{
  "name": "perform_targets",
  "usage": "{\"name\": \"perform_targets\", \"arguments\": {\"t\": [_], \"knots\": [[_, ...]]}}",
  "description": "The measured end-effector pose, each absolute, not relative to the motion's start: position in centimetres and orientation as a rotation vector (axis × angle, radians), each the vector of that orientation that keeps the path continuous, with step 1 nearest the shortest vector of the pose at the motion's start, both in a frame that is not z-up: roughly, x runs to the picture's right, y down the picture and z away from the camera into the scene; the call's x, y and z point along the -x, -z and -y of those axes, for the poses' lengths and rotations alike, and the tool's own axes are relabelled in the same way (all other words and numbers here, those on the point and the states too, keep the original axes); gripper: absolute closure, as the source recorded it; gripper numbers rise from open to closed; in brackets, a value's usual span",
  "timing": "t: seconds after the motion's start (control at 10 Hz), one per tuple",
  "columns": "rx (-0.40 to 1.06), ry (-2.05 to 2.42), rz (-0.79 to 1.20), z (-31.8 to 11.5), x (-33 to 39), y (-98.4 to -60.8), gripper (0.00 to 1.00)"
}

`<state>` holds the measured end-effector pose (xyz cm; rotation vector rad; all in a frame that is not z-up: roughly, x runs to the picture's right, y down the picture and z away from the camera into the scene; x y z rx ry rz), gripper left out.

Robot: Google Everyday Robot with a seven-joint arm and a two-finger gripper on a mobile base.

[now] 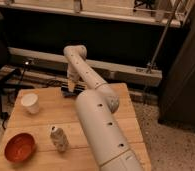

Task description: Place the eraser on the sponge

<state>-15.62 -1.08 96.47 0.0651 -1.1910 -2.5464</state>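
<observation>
My gripper [70, 86] hangs at the end of the white arm [93, 115], low over the far edge of the wooden table [46, 120]. Right under it lies a dark flat block [75, 93], which looks like the eraser. I cannot tell whether the gripper touches or holds it. The sponge is not in view; the arm covers much of the table's middle and right side.
A white cup [30, 103] stands at the table's left. An orange-red bowl [18, 147] sits at the near left corner, and a small grey bottle [58, 138] stands right of it. Dark shelving and a metal rail run behind the table.
</observation>
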Motion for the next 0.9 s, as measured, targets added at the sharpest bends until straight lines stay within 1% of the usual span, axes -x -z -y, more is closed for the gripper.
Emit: {"name": "perform_targets", "arguments": {"t": [0.7, 0.8, 0.9], "knots": [[-0.049, 2.606, 1.165, 1.0, 18.4, -97.4, 1.00], [-0.051, 2.612, 1.156, 1.1, 18.7, -97.6, 0.99], [-0.045, 2.615, 1.140, 1.3, 18.8, -97.8, 0.93]]}}
